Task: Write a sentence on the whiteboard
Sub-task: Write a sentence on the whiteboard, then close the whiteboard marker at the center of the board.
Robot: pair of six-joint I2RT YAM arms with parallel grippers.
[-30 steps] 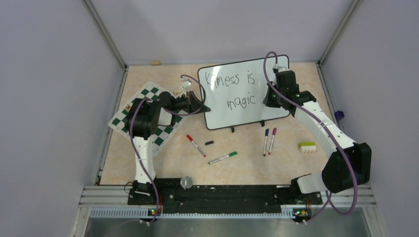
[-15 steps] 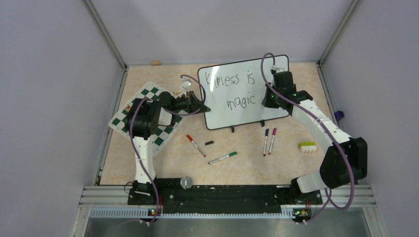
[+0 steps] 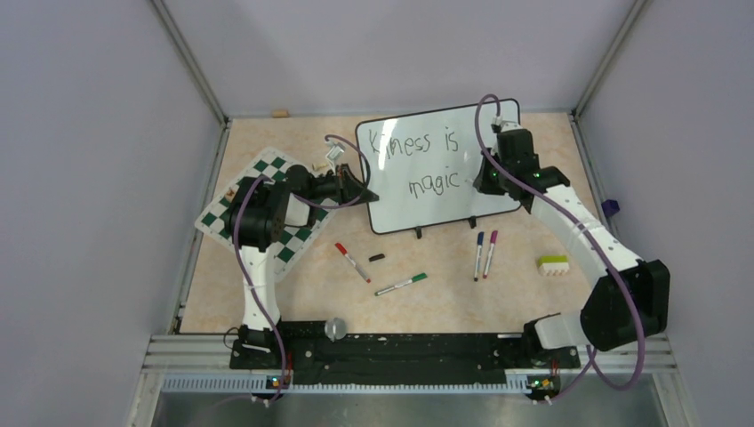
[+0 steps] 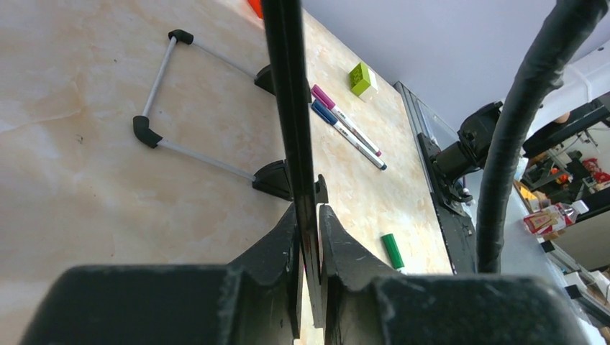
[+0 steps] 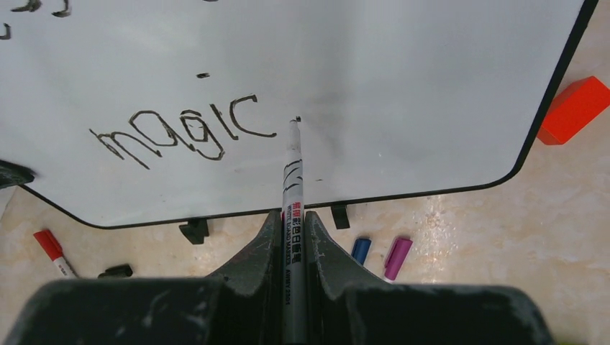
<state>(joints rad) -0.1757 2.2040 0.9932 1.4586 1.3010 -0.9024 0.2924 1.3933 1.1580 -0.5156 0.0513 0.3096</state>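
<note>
Where the chess mat (image 3: 271, 167) lies: table's left side, under the left arm.
Left gripper (image 4: 308, 237): jaws narrow, clamped on the whiteboard (image 3: 400, 209) at its left edge.
Whiteboard: propped on its feet, mid-table toward the back.
Sentence (image 3: 418, 147): black, "Kiness is" above "magic".
Right gripper (image 5: 291, 215): closed around a black marker (image 5: 292, 169), tip on the board at a dot just right of "magic".

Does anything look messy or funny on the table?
Yes. The whiteboard sits crooked, its left edge pinched by the left gripper. In the sentence, the first word looks like "Kiness", seemingly missing letters. A black cap lies loose beside the red marker.
</note>
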